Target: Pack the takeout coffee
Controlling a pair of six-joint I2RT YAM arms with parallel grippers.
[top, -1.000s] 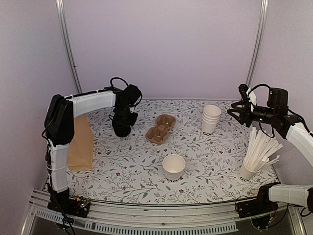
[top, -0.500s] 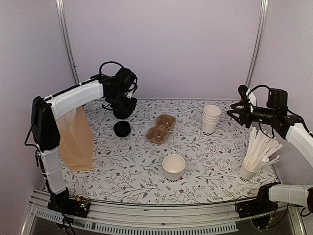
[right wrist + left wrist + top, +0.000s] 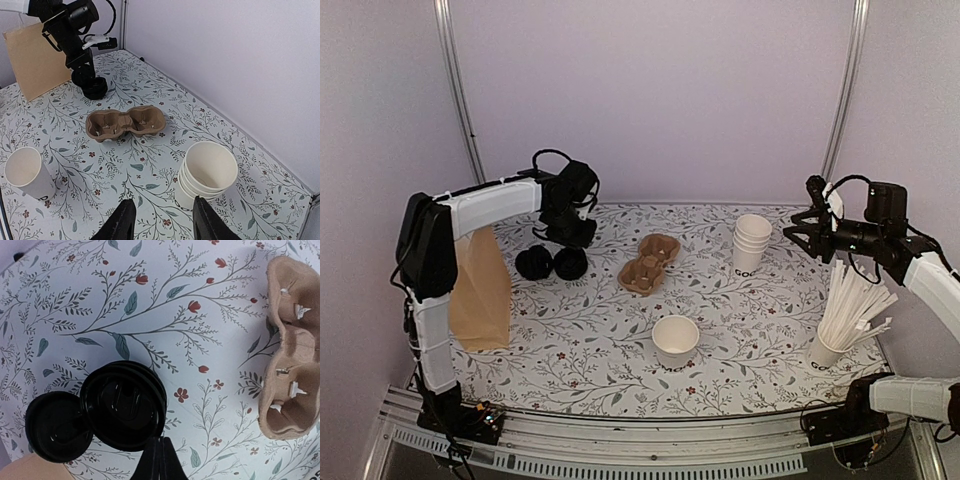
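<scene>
No cup with a black lid shows. A lidless white cup (image 3: pixel 675 340) with black lettering at its base stands at the front middle; it also shows in the right wrist view (image 3: pixel 27 172). A stack of black lids (image 3: pixel 570 262) and a single black lid (image 3: pixel 533 262) lie at the back left, and both show in the left wrist view, the stack (image 3: pixel 122 405) and the single lid (image 3: pixel 57 426). My left gripper (image 3: pixel 572 238) hangs just above the stack, shut (image 3: pixel 160 460), with nothing seen between its fingers. My right gripper (image 3: pixel 798 228) is open and empty (image 3: pixel 162 225), raised right of the cup stack.
A brown two-cup carrier (image 3: pixel 650 263) lies mid-table. A stack of lidless white cups (image 3: pixel 752 243) stands right of it. A brown paper bag (image 3: pixel 480 285) stands at the left. A cup of white straws (image 3: pixel 845 320) stands at the right front.
My left gripper rose from the lid stack, lifted high, then came back down a little. A single black lid now lies left of the stack. The right arm has barely moved.
</scene>
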